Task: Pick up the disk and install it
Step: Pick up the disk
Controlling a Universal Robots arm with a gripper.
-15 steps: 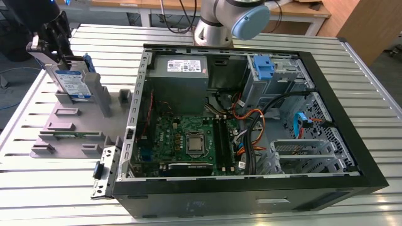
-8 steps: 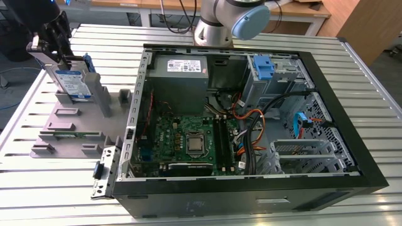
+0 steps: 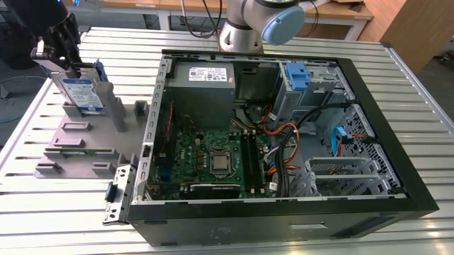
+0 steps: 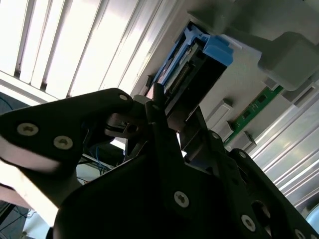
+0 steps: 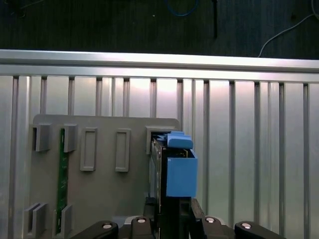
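Exterior view: the claw (image 3: 69,69) is clamped on the upright disk (image 3: 83,94) at the grey stand (image 3: 78,143) on the bench (image 3: 42,212), beside an open computer case (image 3: 284,133). Second wrist view: black fingers (image 4: 159,124) grip the disk (image 4: 212,47). First wrist view: the disk (image 5: 180,174) stands on edge at a stand (image 5: 99,194) slot.

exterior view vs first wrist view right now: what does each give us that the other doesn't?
Exterior view: open computer case with motherboard, power supply box and the arm's base. First wrist view: the disk end-on, its blue carrier's end face, the stand's slots from above. Both: the tool shut on the upright disk at the grey stand, green board slotted in it, slatted table.
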